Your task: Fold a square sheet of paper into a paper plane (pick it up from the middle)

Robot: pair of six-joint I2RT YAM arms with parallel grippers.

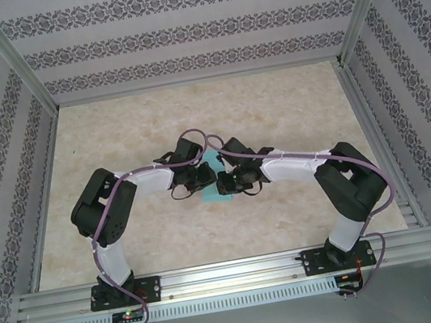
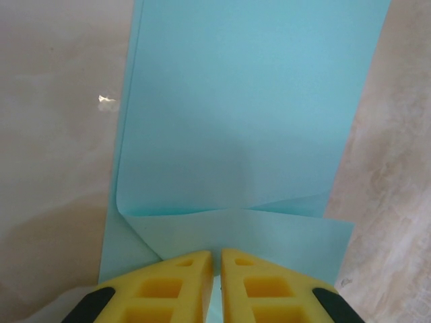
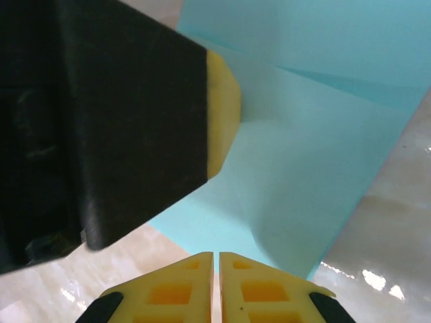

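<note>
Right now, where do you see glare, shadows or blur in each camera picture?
Left wrist view: sharp; a soft shadow lies on the thin turquoise paper sheet ahead of the yellow-fingered left gripper, one small glare spot on the glossy marble-patterned table. Right wrist view: that gripper's black body is close and slightly blurred; glare patches on the table lower right. Top external view: even light.

The square sheet of paper (image 1: 215,196) (image 2: 249,101) is lying flat near the middle of the marbled tabletop (image 1: 290,117), thin, plain and turquoise. It is sitting there partly folded into a long band. The upper layer is buckling along a crease running across the width.
</note>
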